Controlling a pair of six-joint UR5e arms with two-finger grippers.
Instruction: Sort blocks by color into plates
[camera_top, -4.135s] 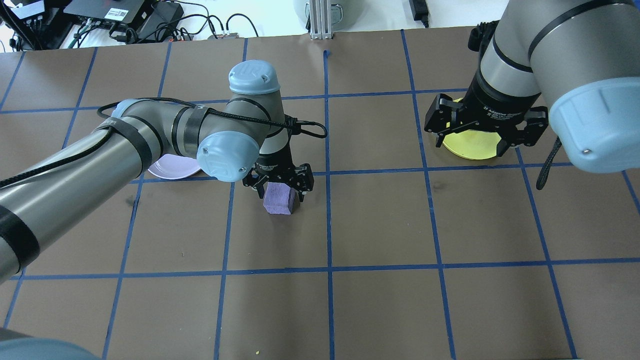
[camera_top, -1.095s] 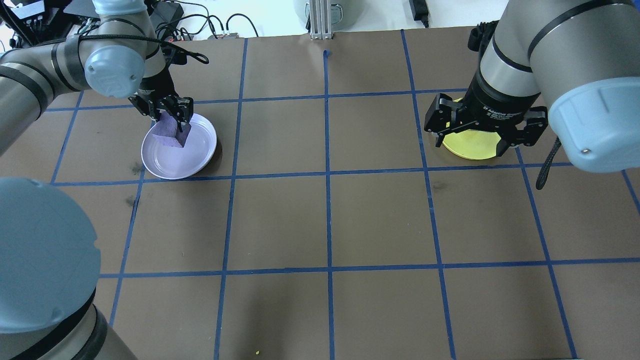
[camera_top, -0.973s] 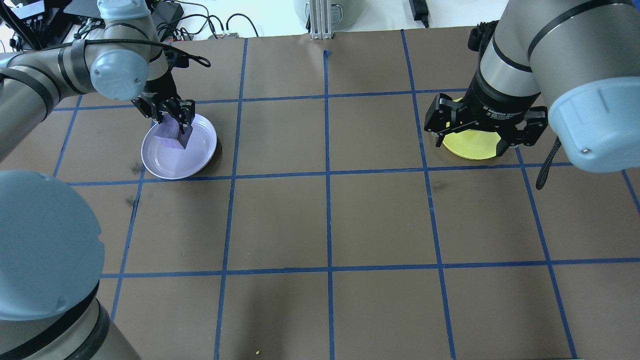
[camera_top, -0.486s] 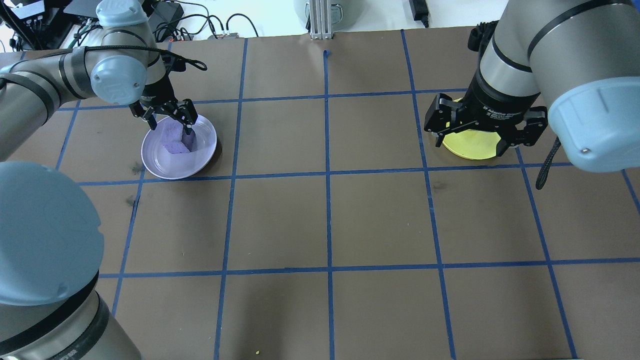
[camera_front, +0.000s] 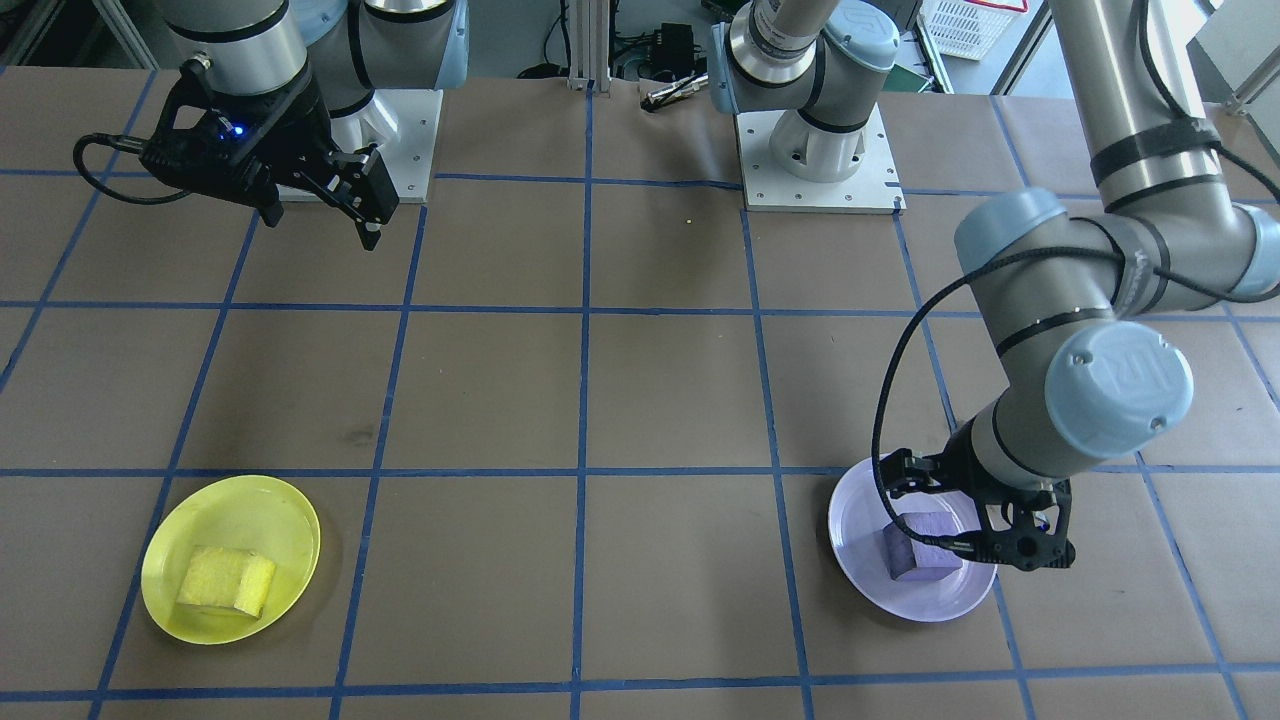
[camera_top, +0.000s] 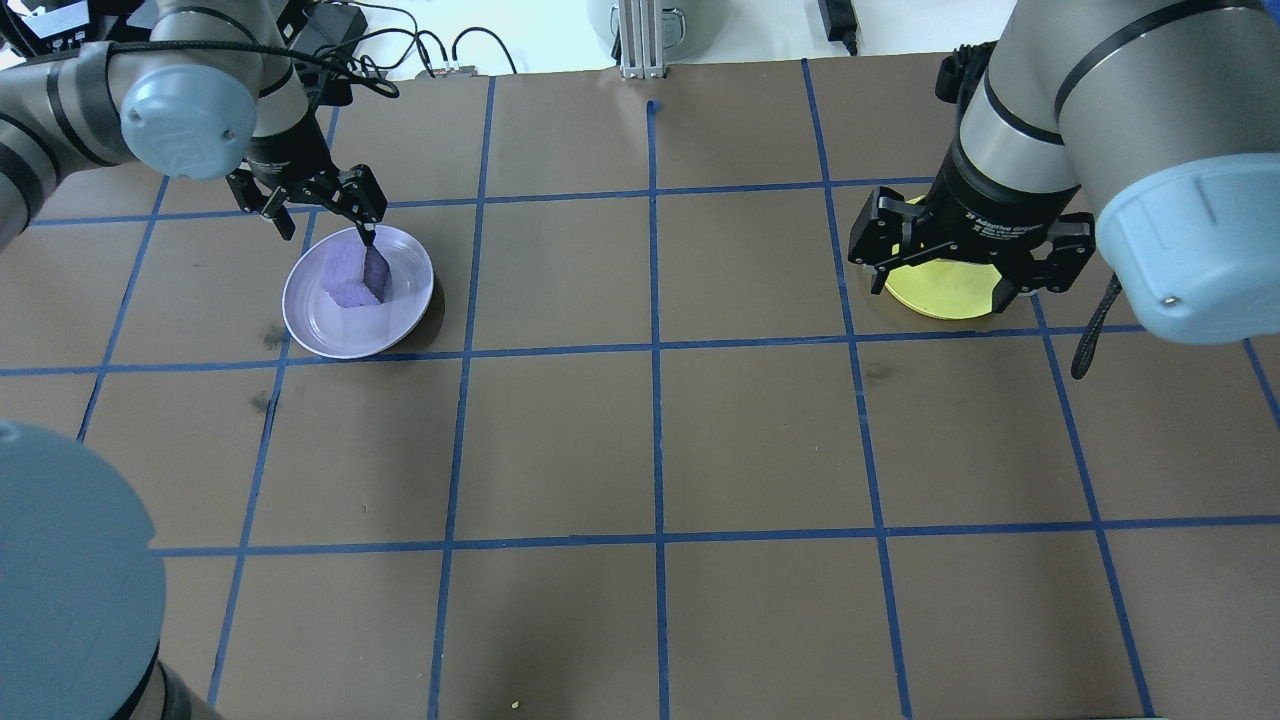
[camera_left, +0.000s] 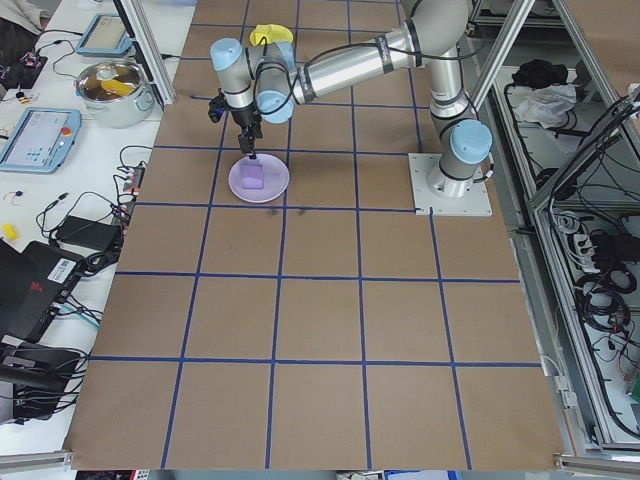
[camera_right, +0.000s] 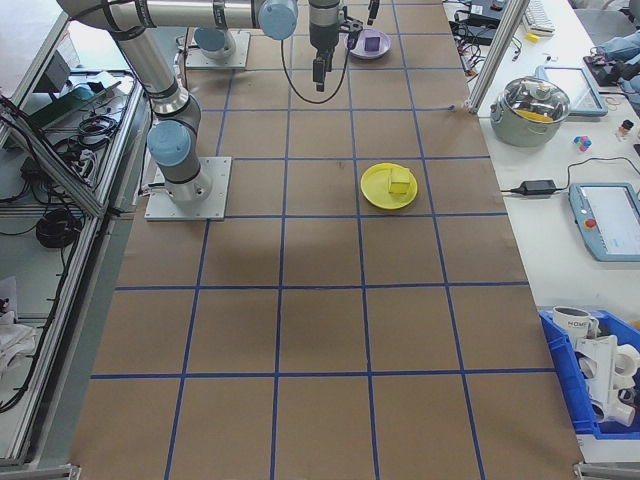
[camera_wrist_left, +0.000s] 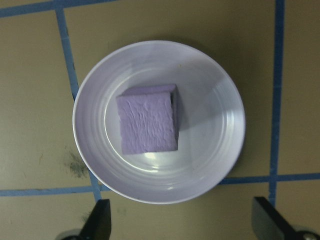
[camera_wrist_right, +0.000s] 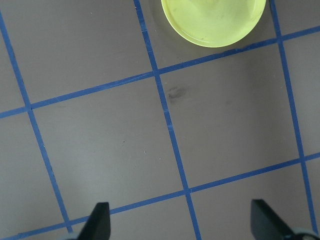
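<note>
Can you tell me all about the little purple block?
The purple block is a small cube that looks like soft foam, with a slightly wrinkled top. It sits flat inside the pale lavender plate, a little off the middle, touching only the plate. Nothing holds it: the left hand is open above it, fingers spread apart.

Purple block (camera_top: 353, 277) sits free in the lavender plate (camera_top: 400, 322); left gripper (camera_top: 316, 210) hangs just above it, fingers spread wide and apart from the block, so the way down from above is taken. Plate sides toward the table (camera_top: 650, 440) middle are unobstructed. Yellow block (camera_front: 226, 580) in the yellow plate (camera_front: 290, 520) has open room overhead; right gripper (camera_front: 318, 208) hovers well apart, fingers spread, toward the table's robot-side edge.
</note>
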